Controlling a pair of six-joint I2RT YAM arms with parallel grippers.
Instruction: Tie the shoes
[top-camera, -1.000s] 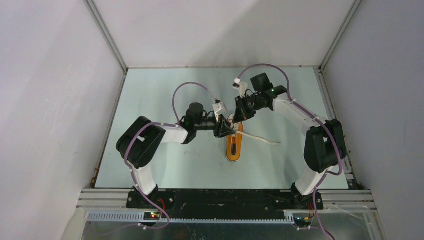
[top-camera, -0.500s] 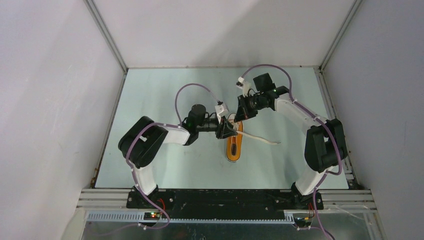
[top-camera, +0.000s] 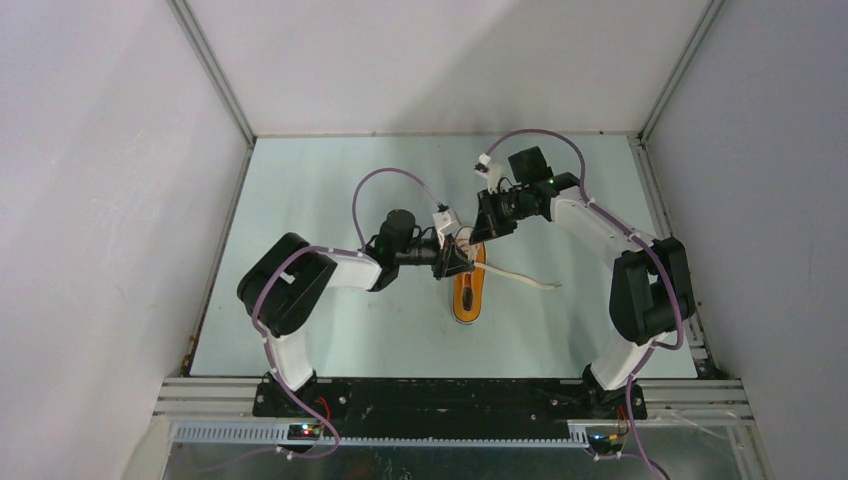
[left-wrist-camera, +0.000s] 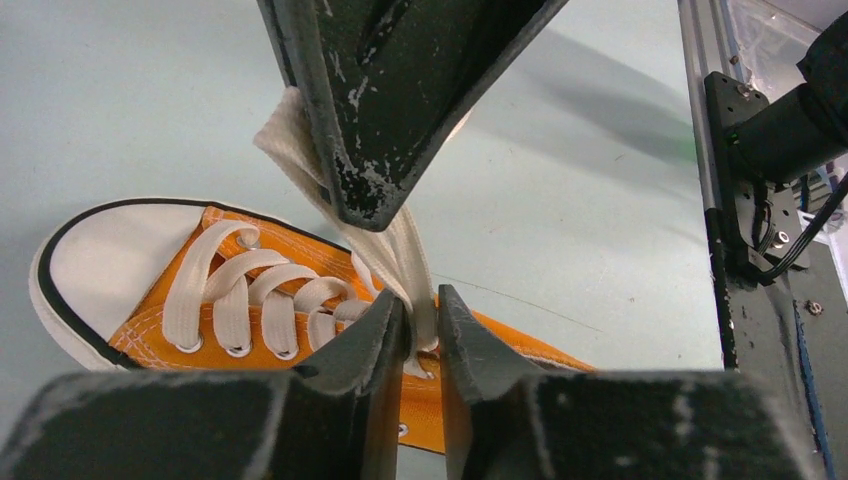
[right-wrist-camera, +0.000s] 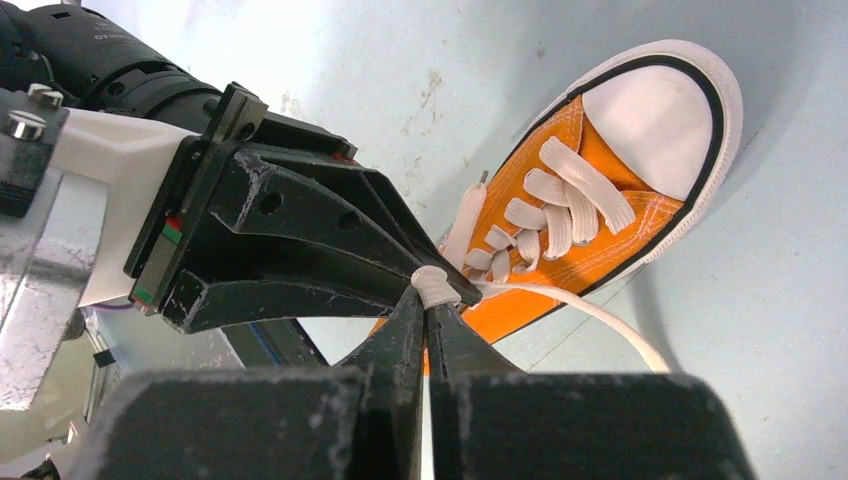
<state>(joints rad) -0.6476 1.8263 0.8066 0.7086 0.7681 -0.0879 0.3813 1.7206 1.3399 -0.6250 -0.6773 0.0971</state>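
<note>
The orange sneaker (top-camera: 466, 296) with a white toe cap lies on the table between the arms. My left gripper (top-camera: 460, 257) is over its laced part, shut on a doubled strand of white lace (left-wrist-camera: 405, 250) rising from the top eyelets; the left gripper (left-wrist-camera: 421, 303) pinches it just above the shoe (left-wrist-camera: 150, 290). My right gripper (top-camera: 480, 238) comes in from the far side, and its fingers (left-wrist-camera: 400, 100) hold the same lace higher up. In the right wrist view the right gripper (right-wrist-camera: 428, 298) is shut on a fold of lace (right-wrist-camera: 433, 283) beside the left fingers (right-wrist-camera: 300, 240).
A loose lace end (top-camera: 527, 279) trails right from the shoe across the pale green table (top-camera: 320, 200); it also shows in the right wrist view (right-wrist-camera: 610, 325). White walls enclose the table on three sides. A metal rail (left-wrist-camera: 700, 120) runs along the table edge.
Both grippers have shifted slightly to the right over the shoe, still holding the lace. The shoe and the loose lace end have not moved.
</note>
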